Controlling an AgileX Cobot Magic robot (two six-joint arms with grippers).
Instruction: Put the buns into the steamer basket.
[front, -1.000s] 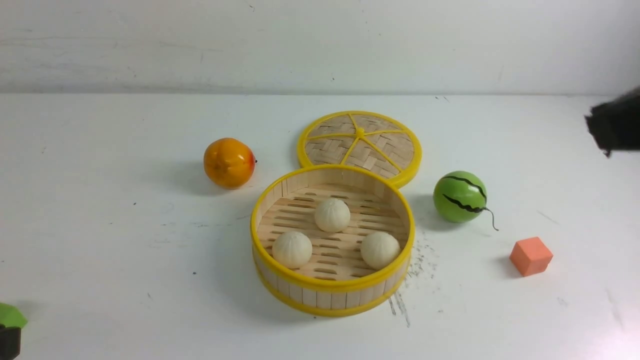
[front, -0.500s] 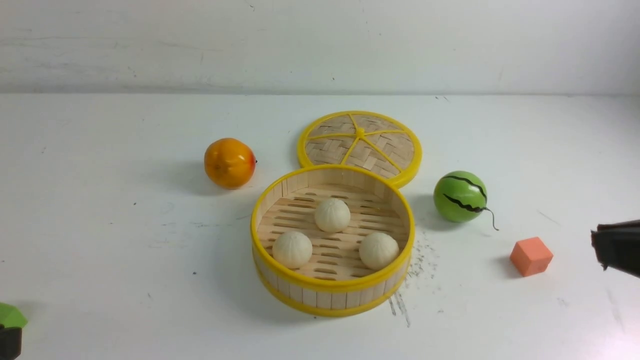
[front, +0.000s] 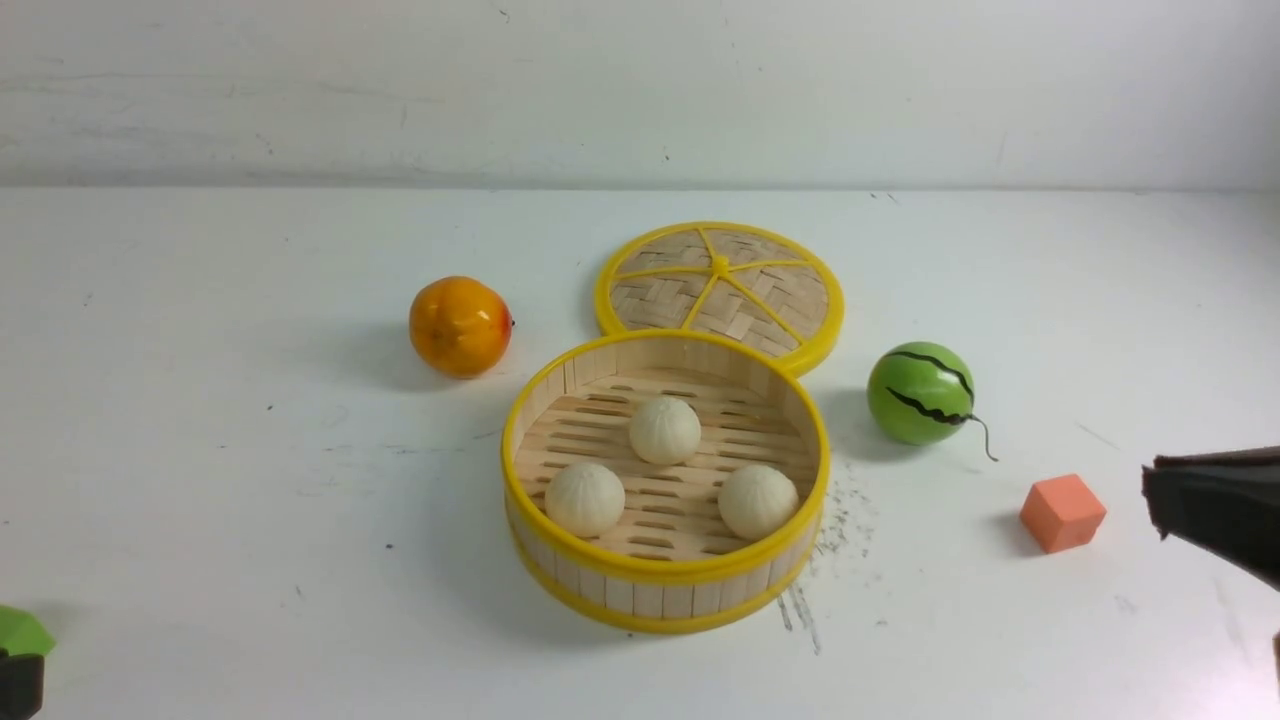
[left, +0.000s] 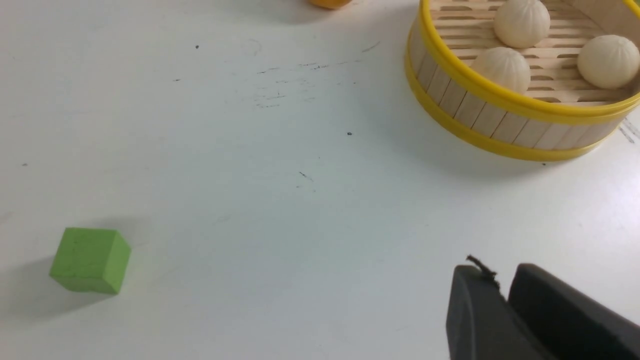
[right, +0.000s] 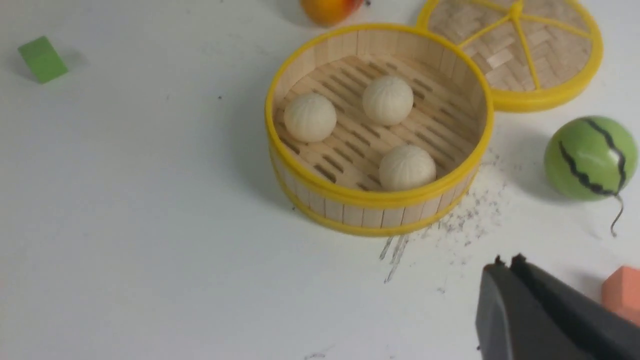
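Green cube (front: 20, 632) cut by edge

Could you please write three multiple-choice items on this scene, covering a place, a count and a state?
1. Where does the flat woven lid with yellow spokes lie?
A. on the basket
B. on the table behind the basket
C. under the orange fruit

2. How many cream-white round buns sit in the round bamboo steamer basket?
A. one
B. two
C. three

3. How is the right gripper?
A. shut, empty
B. holding a bun
C. wide open

Key: 1 B, the lid rests flat beyond the rim; 2 C, three lie on the slats; 3 A, fingertips meet with nothing between.
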